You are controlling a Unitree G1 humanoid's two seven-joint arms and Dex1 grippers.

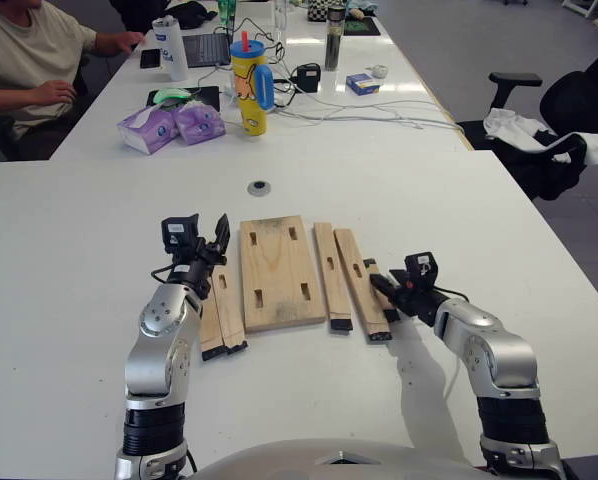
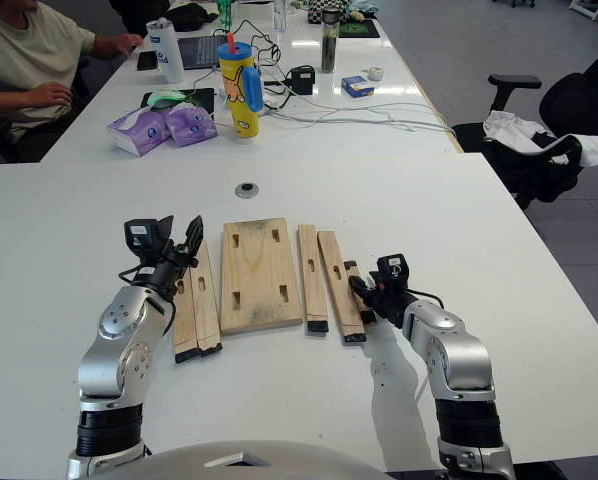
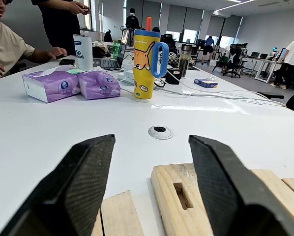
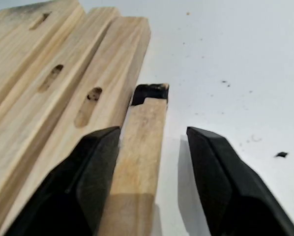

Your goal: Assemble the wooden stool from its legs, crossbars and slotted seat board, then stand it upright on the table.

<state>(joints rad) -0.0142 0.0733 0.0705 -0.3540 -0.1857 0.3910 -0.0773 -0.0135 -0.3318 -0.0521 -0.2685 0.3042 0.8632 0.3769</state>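
Starting at your left, the left hand (image 1: 211, 243) hovers low over the far ends of a pair of slotted legs (image 1: 224, 312), which lie side by side, touching, on the white surface (image 1: 69, 260). Its fingers (image 3: 71, 191) are about half open with nothing between them.

Just right of that pair you have the slotted seat board (image 1: 277, 272), lying flat with four slots facing up. A round cable grommet (image 1: 259, 187) sits in the surface beyond the board's far edge.

Right of the board come a third leg (image 1: 332, 277) and a fourth leg (image 1: 362, 285), flat and close together, their dark tips pointing toward you.

A short crossbar (image 4: 142, 147) with a black end lies just beside the fourth leg. Your right hand (image 1: 381, 288) is down at the surface here. Its fingers (image 4: 230, 187) are parted to either side of the crossbar, which lies nearer the finger on the leg side; you cannot tell whether that finger touches it. The hand has not clamped it.
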